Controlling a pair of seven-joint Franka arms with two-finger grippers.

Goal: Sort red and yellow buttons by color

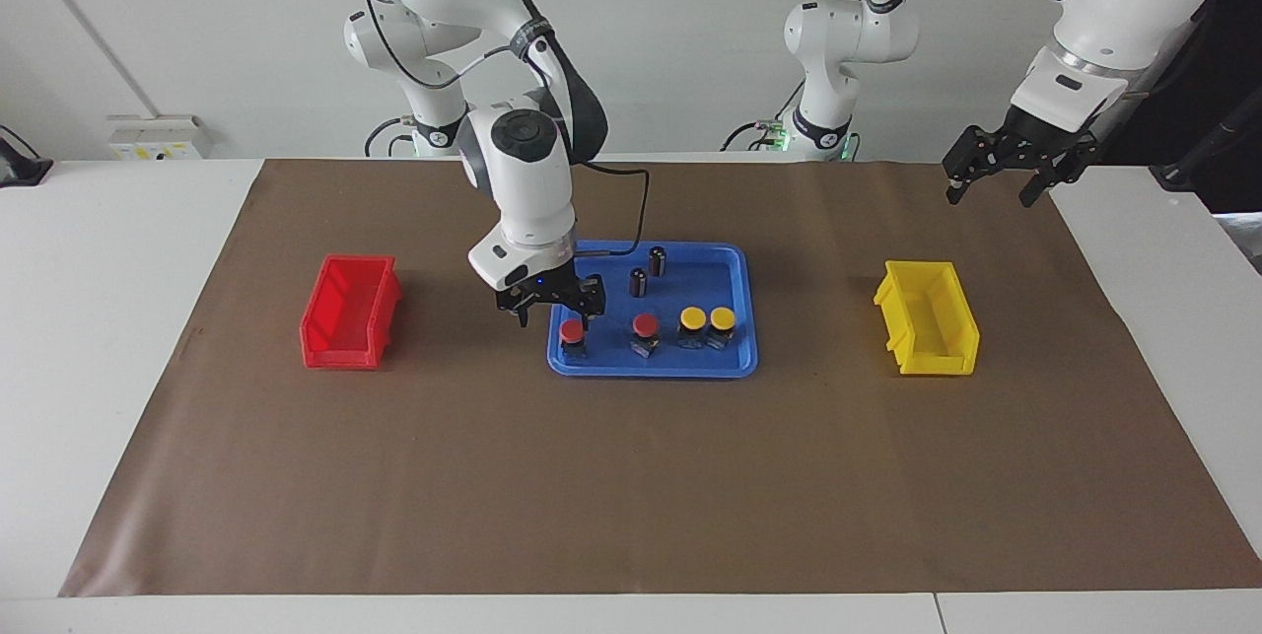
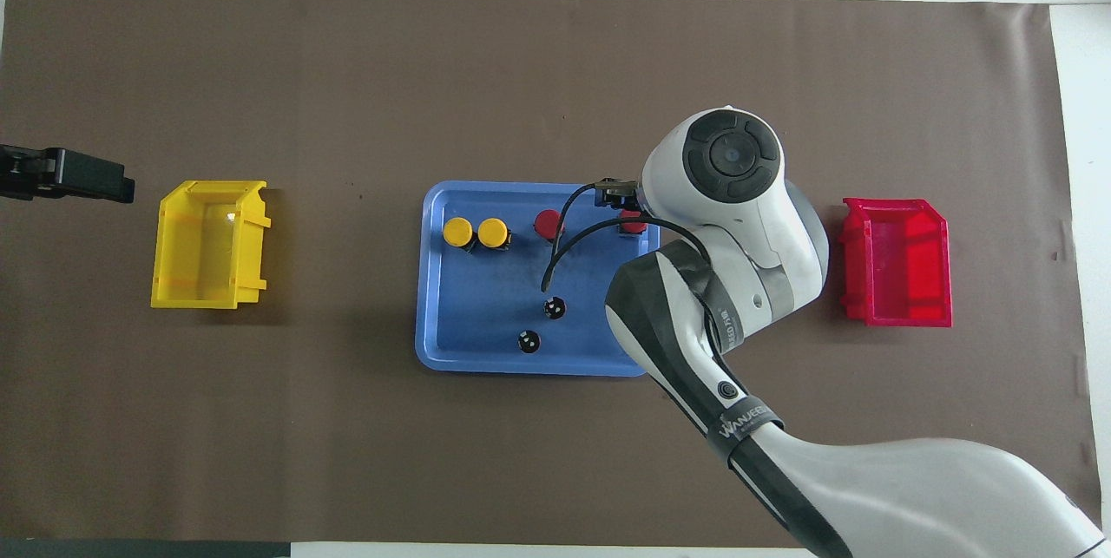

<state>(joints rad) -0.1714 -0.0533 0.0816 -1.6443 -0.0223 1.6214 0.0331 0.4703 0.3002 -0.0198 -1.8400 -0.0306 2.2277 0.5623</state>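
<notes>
Four buttons stand in a row in the blue tray [image 1: 651, 370], along its edge farther from the robots. Two are red [image 1: 572, 330] [image 1: 645, 325] and two are yellow [image 1: 692, 319] [image 1: 723, 319]. My right gripper [image 1: 555, 311] is open and hangs well above the red button at the tray's right-arm end. In the overhead view the right arm hides part of that button [image 2: 632, 224]. The other red button [image 2: 547, 223] and the yellow ones [image 2: 457, 232] [image 2: 493, 232] show there. My left gripper [image 1: 991, 185] is open, empty and raised over the mat's left-arm end, where it waits.
A red bin [image 1: 350, 312] stands on the brown mat toward the right arm's end. A yellow bin [image 1: 927, 317] stands toward the left arm's end. Two dark capless cylinders [image 1: 658, 260] [image 1: 639, 282] stand in the tray, nearer to the robots than the buttons.
</notes>
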